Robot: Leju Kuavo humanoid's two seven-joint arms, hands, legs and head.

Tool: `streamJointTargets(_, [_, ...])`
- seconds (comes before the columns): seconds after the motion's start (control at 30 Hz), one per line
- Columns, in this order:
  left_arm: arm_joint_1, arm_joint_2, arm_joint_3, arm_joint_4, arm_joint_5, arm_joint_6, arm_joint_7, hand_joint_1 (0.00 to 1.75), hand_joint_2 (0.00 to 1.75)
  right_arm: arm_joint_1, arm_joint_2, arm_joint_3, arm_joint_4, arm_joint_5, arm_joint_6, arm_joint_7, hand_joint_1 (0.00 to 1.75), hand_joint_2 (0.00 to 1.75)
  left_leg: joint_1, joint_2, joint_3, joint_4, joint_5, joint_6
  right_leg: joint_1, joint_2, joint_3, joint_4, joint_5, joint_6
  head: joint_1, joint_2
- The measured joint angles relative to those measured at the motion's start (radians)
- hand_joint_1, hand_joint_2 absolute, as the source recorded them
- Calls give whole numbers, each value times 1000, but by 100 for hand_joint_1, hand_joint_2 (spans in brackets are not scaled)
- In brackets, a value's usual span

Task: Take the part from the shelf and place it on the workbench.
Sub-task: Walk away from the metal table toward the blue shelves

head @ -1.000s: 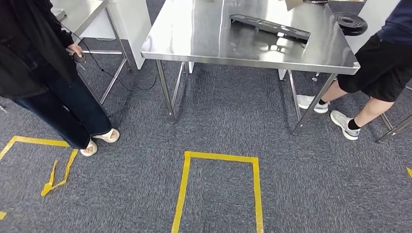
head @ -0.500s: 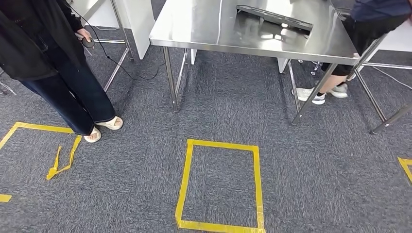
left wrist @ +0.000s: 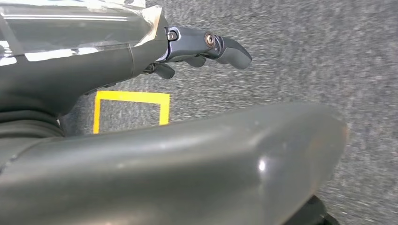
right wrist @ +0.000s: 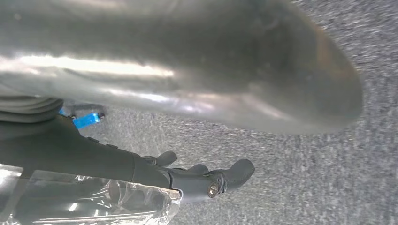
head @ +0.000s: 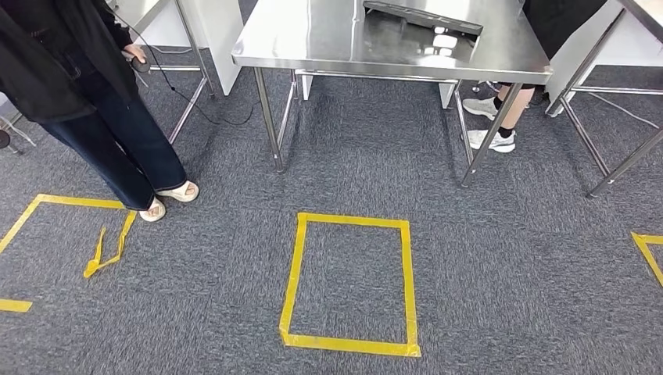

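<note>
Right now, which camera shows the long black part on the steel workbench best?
The head view: the long black part lies on the steel workbench, its far end cut off by the frame edge. Both wrist views face grey carpet instead.

Below me grey carpet (head: 485, 258) fills the frame, a yellow tape square (head: 349, 285) low at centre, more tape (head: 70, 234) at left and far right. A steel desk (head: 313, 39) stands top centre; another's legs (head: 602, 125) upper right.
</note>
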Motion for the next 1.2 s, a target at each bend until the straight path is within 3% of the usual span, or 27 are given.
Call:
streamJointTargets(0.07, [-1, 0, 0, 0, 0, 0, 0, 0, 0, 0, 0, 0, 0, 0, 0, 0, 0, 0, 0, -1, 94, -114, 44, 5, 0, 0, -25, 14, 11, 6, 0, 0])
streamJointTargets(0.13, [-4, 0, 0, 0, 0, 0, 0, 0, 0, -1, 0, 0, 0, 0, 0, 0, 0, 0, -2, -4, 184, -246, 47, 13, 3, 0, -43, 26, 19, 16, 0, 0])
streamJointTargets(0.17, [-6, 0, 0, 0, 0, 0, 0, 0, 0, -1, 0, 0, 0, 0, 0, 0, 0, 0, -5, -5, 203, -280, 40, 17, 4, -1, -48, 29, 25, 22, 0, 0])
streamJointTargets(0.23, [-5, 0, 0, 0, 0, 0, 0, 0, 0, -2, 0, 0, 0, 0, 0, 0, 0, 0, -10, -5, 198, -297, 46, 30, 4, -1, -55, 30, 39, 38, 2, 0])
streamJointTargets(0.3, [-5, -1, 0, 1, 0, 0, -1, 0, 0, -1, 0, 0, 0, 0, -1, 0, 0, 0, -10, 0, 181, -305, 64, 47, 2, 1, -74, 52, 21, 43, 1, 0])
streamJointTargets(0.4, [-6, -1, 0, 1, 0, -2, -10, 0, 0, 0, 1, 0, 0, -5, -1, -2, 0, 0, -9, 5, 145, -309, 95, 63, 1, 5, -133, 204, -85, 32, 9, 0])
streamJointTargets(0.43, [-6, -2, 0, 1, 0, -4, -15, 0, 0, 0, 1, -1, 0, -8, -1, -4, 0, 0, -9, 7, 132, -308, 105, 63, 0, 5, -146, 263, -109, 34, 11, 0])
streamJointTargets(0.47, [-5, -2, 0, 1, 0, -6, -18, 0, 0, 1, 1, -1, 0, -11, 0, -7, 0, 0, -9, 8, 120, -308, 114, 61, -1, 5, -147, 300, -115, 42, 12, 0])
streamJointTargets(0.5, [-5, -2, 0, 1, 0, -8, -20, 0, 0, 1, 0, -1, 0, -14, 0, -11, 0, 0, -8, 10, 108, -307, 123, 59, -4, 5, -132, 303, -104, 54, 13, 0])
streamJointTargets(0.53, [-5, -2, 0, 1, 0, -10, -22, 0, 0, 1, -1, -2, 0, -17, 1, -14, 0, 0, -6, 11, 99, -305, 131, 55, -7, 5, -99, 269, -83, 67, 13, 0])
streamJointTargets(0.6, [-6, -2, 0, 1, 0, -13, -25, 0, 0, 0, -2, -2, 0, -19, 2, -20, 0, 0, -6, 11, 83, -297, 143, 45, -12, 6, 5, 125, -57, 81, 15, 0])
streamJointTargets(0.67, [-8, -1, 0, 1, 0, -14, -27, 0, 0, -2, -2, -2, 0, -23, 2, -24, 0, 0, -9, 11, 75, -289, 153, 32, -9, 8, 72, 17, -66, 74, 15, 0])
streamJointTargets(0.7, [-9, -1, 0, 1, 0, -14, -27, 0, 0, -2, -2, -3, 0, -25, 2, -26, 0, 0, -10, 12, 72, -288, 158, 26, -5, 9, 78, -1, -72, 67, 15, 0])
streamJointTargets(0.77, [-10, -1, 0, 1, -1, -14, -27, 0, 0, -1, -1, -5, 0, -29, 2, -28, 0, 0, -9, 12, 69, -289, 156, 24, -8, 9, 67, -2, -72, 53, 13, 0])
streamJointTargets(0.87, [-10, -1, 0, 1, -2, -14, -27, 0, 0, -1, -2, -6, 0, -31, 2, -28, 0, 0, -5, 11, 67, -293, 145, 37, -5, 9, 62, -1, -65, 35, 12, 0])
streamJointTargets(0.93, [-10, -1, 0, 1, -2, -14, -27, 0, 0, -1, -1, -7, 0, -31, 2, -28, 0, 0, -2, 9, 66, -299, 166, 40, -1, 9, 58, 0, -59, 27, 11, 0])
streamJointTargets(1.03, [-10, -1, 0, 1, -2, -16, -27, 0, 0, -1, -1, -9, 1, -36, 2, -29, 0, 0, 0, 8, 64, -307, 195, 29, 3, 8, 52, 2, -55, 23, 10, 0])
streamJointTargets(1.2, [-11, -2, 0, 1, -7, -19, -27, 0, 0, -1, -1, -22, 1, -51, -3, -40, 0, 0, 0, 8, 63, -308, 196, 21, 4, 6, 50, 3, -55, 23, 10, 0])
